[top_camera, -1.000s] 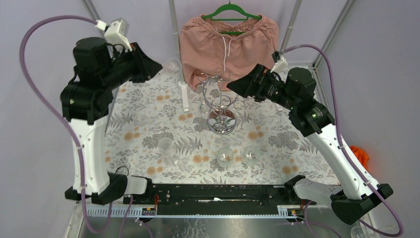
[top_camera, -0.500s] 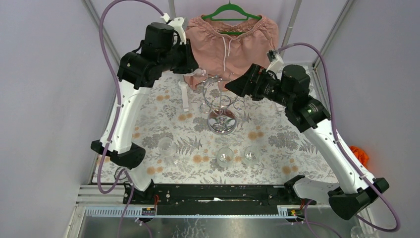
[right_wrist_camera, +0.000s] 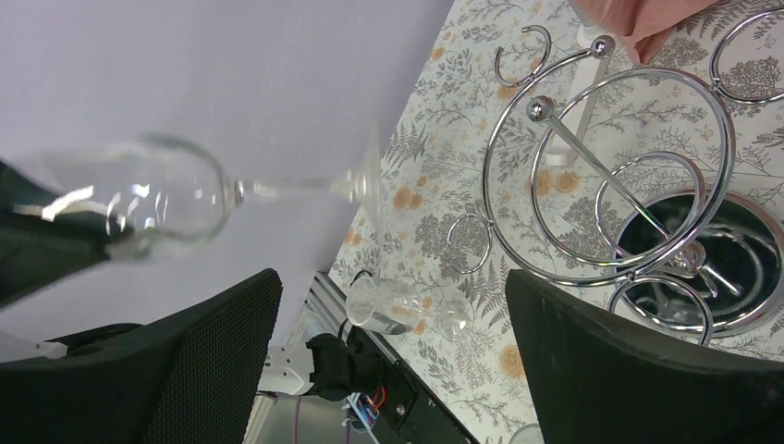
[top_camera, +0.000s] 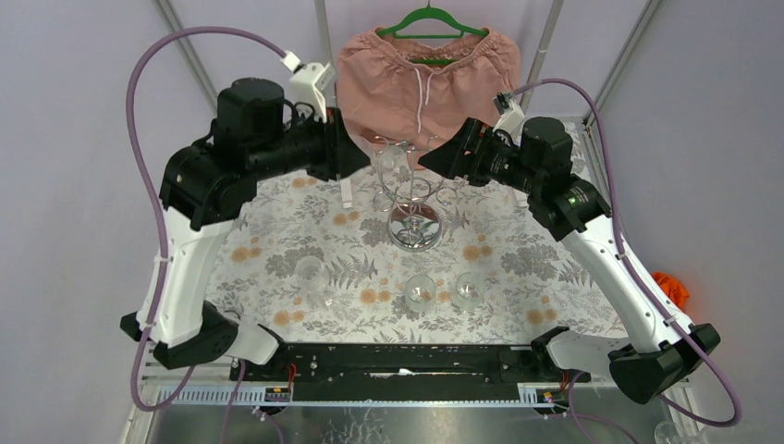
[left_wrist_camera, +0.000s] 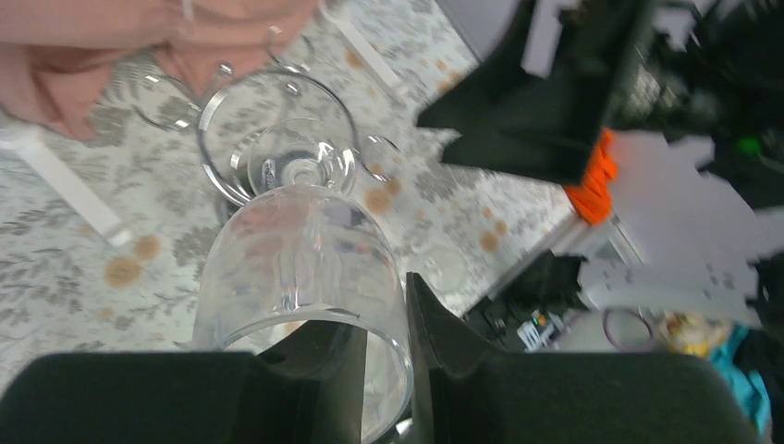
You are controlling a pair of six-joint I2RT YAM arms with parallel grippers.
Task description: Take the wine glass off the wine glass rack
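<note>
The left fingers (left_wrist_camera: 444,344) grip the bowl of the wine glass (left_wrist_camera: 300,250). The glass lies on its side at upper centre of the top view, its foot toward the wine glass rack (top_camera: 412,196) but clear of the loops. The right fingers (right_wrist_camera: 214,347) gape wide and empty, just right of the rack's top. Pink shorts (top_camera: 425,79) on a green hanger (top_camera: 433,17) hang close behind. A white bar lies flat left of the rack. Three more glasses (top_camera: 421,291) sit lower on the table (top_camera: 518,268).

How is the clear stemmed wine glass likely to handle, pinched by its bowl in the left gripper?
Probably slippery: the clear stemmed wine glass is smooth, and the left gripper pinches only its bowl wall. Likely fragile: its thin stem is close to the shiny chrome wire rack.
</note>
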